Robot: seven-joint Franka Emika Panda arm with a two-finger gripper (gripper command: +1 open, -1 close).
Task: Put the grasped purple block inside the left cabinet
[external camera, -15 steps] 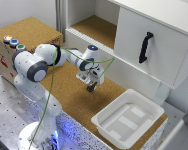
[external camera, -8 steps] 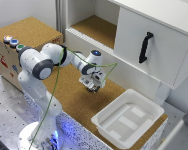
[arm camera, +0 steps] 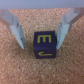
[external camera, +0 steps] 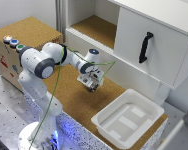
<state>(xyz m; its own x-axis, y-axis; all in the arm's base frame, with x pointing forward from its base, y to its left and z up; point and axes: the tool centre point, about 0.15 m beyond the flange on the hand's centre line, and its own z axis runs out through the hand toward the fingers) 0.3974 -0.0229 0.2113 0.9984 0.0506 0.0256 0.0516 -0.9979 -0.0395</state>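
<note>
- In the exterior view we see the tool [external camera: 92, 85] hanging low over the cork counter [external camera: 69, 95], its tip pointing down at the surface.
- In the wrist view the purple block [arm camera: 45, 45] sits between the two pale fingers [arm camera: 16, 31], its dark top face carrying yellow marks.
- A wide strip of cork shows between the block and the left finger, and hardly any by the right one, so the tool looks spread much wider than the block, not pressed against it.
- We can tell from the open fingers that the block rests on the cork and is not lifted off it.
- In the exterior view the block itself is too small and dark to pick out under the tool.
- The left cabinet [external camera: 96, 27], doorless with a brown cork floor and white walls, lies at about 12 o'clock from the tool, well apart from it.
- The closed white door with its black handle [external camera: 145, 47] lies at about 2 o'clock from the tool.
- A white tray [external camera: 127, 120] sits on the counter at about 4 o'clock from the tool, near it but not touching.
- At about 9 o'clock a cork-topped box [external camera: 24, 45] carries coloured buttons [external camera: 13, 42].
</note>
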